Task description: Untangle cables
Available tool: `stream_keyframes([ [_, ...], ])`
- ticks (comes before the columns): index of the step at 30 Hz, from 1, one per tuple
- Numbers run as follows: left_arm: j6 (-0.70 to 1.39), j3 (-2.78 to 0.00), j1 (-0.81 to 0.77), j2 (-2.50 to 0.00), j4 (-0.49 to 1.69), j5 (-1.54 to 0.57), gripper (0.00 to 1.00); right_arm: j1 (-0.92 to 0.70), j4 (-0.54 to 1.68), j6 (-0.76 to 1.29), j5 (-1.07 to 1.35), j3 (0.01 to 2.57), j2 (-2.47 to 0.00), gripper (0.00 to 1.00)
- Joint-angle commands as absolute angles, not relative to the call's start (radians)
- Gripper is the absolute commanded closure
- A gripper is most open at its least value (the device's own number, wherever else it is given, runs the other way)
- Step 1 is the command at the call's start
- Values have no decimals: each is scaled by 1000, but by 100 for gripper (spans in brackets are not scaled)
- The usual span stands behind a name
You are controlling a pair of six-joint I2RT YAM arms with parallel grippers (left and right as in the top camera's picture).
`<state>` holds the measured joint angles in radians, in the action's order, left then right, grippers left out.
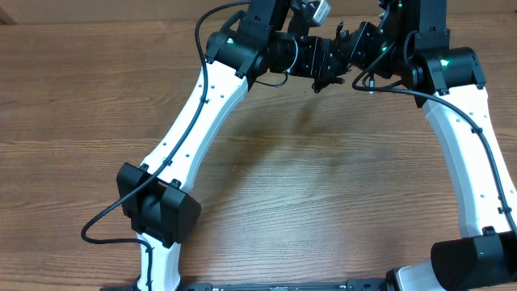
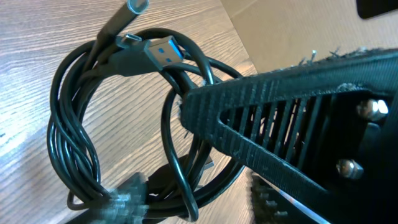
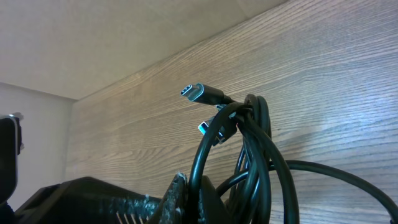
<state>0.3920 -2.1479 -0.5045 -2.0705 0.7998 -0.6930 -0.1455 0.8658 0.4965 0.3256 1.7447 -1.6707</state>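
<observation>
The cables [image 2: 74, 124] are a looped bundle of thin black cords held well above the wooden table. A blue-tongued plug [image 2: 163, 51] and a silver-tipped plug [image 2: 134, 7] stick out of the bundle's top. In the left wrist view the left gripper's ribbed finger [image 2: 280, 118] reaches in and lies against the cables. My right gripper [image 3: 202, 190] is shut on a loop of the cables [image 3: 261, 155], with a plug [image 3: 202, 93] poking out above. My left gripper [image 2: 196, 202] stands open, several strands between its spread fingers [image 2: 124, 199]. Overhead, both grippers meet over the cables [image 1: 329, 81].
The wooden table [image 1: 307, 178] spreads toward the front. A pale wall [image 2: 292, 25] runs behind the table's far edge, close to the bundle. Thick black arm wires [image 1: 105, 220] trail by the left base, and another [image 1: 396, 89] hangs along the right arm.
</observation>
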Motion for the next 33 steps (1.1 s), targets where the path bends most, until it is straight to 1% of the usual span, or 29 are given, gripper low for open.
stream_keyframes([
  [1,401,-2146,-513,-2040,796,-676,73,-142,865,488,335,1771,-1625,96],
  [2,401,-2146,-513,-2040,796,-675,92,-142,867,488,335,1771,-1625,96],
  [3,403,-2146,-513,-2040,797,-673,96,-142,867,488,335,1771,-1625,96],
  [15,405,-2146,-517,-2040,797,-669,95,-142,870,488,335,1771,-1625,96],
  [16,405,-2145,-519,-2040,797,-669,89,-142,870,488,335,1771,-1625,96],
  [17,405,-2144,-521,-2041,797,-663,78,-142,870,488,335,1771,-1625,96],
  [18,405,-2142,-523,-2041,797,-653,69,-142,870,488,335,1771,-1625,96],
  [23,405,-2128,-534,-2041,796,-643,71,-142,870,488,335,1771,-1625,96],
  [26,405,-2128,-535,-2042,794,-642,79,-142,870,488,335,1771,-1625,96],
  [27,405,-2128,-535,-2042,794,-640,84,-142,870,488,335,1771,-1625,96],
  [28,405,-2128,-535,-2042,795,-635,91,-142,870,488,335,1771,-1625,96],
  [29,405,-2128,-535,-2042,796,-630,95,-142,871,488,335,1771,-1625,96],
  [33,408,-2128,-537,-2046,797,-624,96,-142,871,487,335,1771,-1625,96],
])
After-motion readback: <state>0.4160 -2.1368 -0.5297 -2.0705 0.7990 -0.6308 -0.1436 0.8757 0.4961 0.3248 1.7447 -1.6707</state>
